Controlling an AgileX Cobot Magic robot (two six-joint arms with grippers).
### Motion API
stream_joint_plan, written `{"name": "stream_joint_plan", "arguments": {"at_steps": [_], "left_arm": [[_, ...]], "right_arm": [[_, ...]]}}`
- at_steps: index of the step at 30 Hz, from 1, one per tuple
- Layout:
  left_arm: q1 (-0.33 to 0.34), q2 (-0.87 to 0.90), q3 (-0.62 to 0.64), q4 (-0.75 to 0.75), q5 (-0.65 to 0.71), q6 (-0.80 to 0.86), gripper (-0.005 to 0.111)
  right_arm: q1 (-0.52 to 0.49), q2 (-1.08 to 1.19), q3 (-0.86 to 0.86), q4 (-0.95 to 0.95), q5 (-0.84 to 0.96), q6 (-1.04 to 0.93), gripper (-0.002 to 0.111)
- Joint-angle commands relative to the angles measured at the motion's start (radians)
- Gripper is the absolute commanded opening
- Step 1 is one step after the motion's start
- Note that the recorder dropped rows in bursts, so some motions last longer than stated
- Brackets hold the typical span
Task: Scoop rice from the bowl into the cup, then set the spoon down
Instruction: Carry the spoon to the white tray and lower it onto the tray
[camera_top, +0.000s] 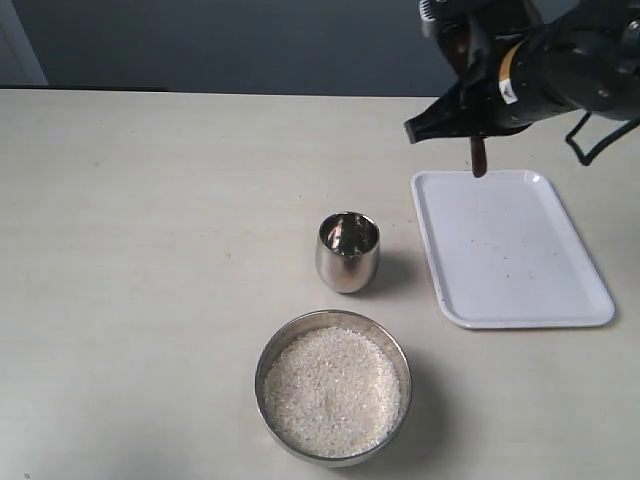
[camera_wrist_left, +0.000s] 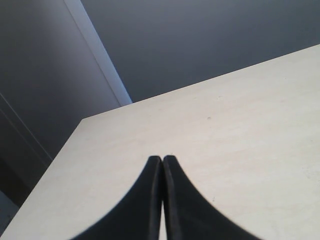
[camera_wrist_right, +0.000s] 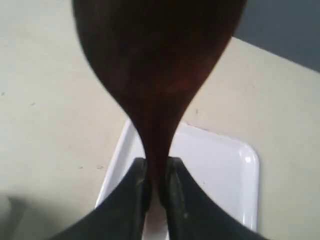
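On the far left I only have my left gripper (camera_wrist_left: 162, 164) through its own wrist camera. Its two dark fingers are pressed flat against each other with nothing between them, and it hangs above a bare stretch of the pale table (camera_wrist_left: 240, 130), near a corner of it, with a dark wall behind.

In the exterior view, the cup (camera_top: 347, 251) stands upright near the middle of the table. Its shiny inside gives me only reflections, so I cannot tell what it holds. The bowl (camera_top: 264, 372) sits nearer the camera, close to the cup but not touching it. It is filled almost to the rim with the rice (camera_top: 333, 391), which lies in a fairly level white bed.

To the right of the cup, a white rectangular tray (camera_top: 515, 255) lies flat on the table, apart from both steel vessels.

Above the far edge of that tray, my right gripper (camera_wrist_right: 157, 175) is clamped on the slim handle of the spoon (camera_wrist_right: 156, 65). In the wrist view the dark red-brown head swells out beyond the fingers, and a corner of the tray shows beneath it. In the exterior view a short dark piece of the spoon hangs below the arm, over the tray's far rim. It does not touch the tray.
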Motion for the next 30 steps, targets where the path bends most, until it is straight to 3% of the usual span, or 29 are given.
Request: {"name": "stream_joint_plan", "arguments": {"at_steps": [1, 8, 17, 23, 30], "left_arm": [[-0.006, -0.005, -0.002, -0.004, -0.005, -0.006, 0.0], [-0.006, -0.005, -0.002, -0.004, -0.005, -0.006, 0.0], [-0.006, -0.005, -0.002, -0.004, -0.003, -0.006, 0.0], [-0.006, -0.005, -0.002, -0.004, -0.003, -0.006, 0.0], [-0.006, -0.005, -0.002, -0.004, -0.003, -0.006, 0.0]], "right_arm": [[-0.112, -0.006, -0.006, 0.126, -0.002, 0.003, -0.001], [-0.213, 0.027, -0.006, 0.236, -0.047, -0.048, -0.001], [-0.219, 0.172, -0.006, 0.428, -0.028, -0.233, 0.0], [-0.24, 0.205, -0.01, 0.503, 0.023, -0.309, 0.025], [-0.263, 0.237, -0.01, 0.533, 0.075, -0.312, 0.027]]}}
